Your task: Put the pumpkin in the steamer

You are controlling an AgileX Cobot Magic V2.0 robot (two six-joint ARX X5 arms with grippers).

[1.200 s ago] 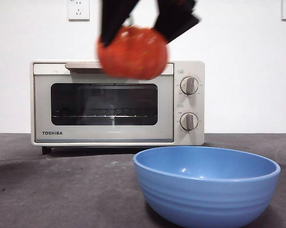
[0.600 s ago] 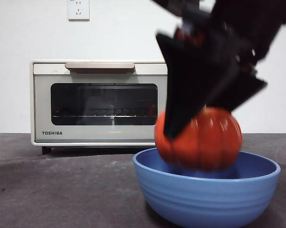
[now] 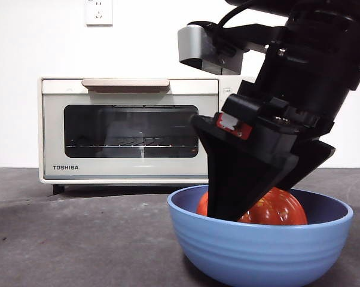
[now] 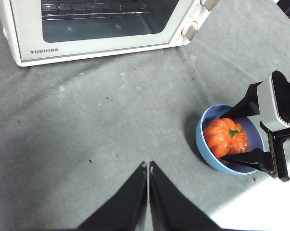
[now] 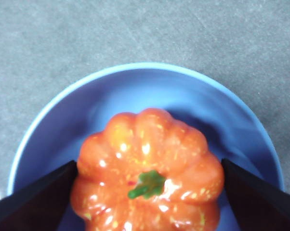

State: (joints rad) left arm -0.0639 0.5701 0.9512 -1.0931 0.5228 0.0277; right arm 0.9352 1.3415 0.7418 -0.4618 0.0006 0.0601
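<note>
At the left of the front view stands a toaster oven, a cream-white box with a dark glass door, and the door is closed, its bar handle at the top. To the right of it and nearer to the camera is the blue bowl (image 3: 261, 242), and the pumpkin (image 3: 275, 209) sits inside this bowl, which serves as the steamer. The right gripper (image 3: 261, 191) is down in the bowl with one black jaw on each side of the pumpkin; from the right wrist view the jaws look touching or almost touching its flanks, though how firmly they grip the pumpkin, if at all, I cannot say. The left gripper (image 4: 148, 166) waits above the bare table with its jaws pressed together, holding nothing. The pumpkin looks hard, glossy and probably light, so it may slip. I think the best hold is across the widest ribs, low on the sides, and not on the thin green stem (image 5: 146, 184).
</note>
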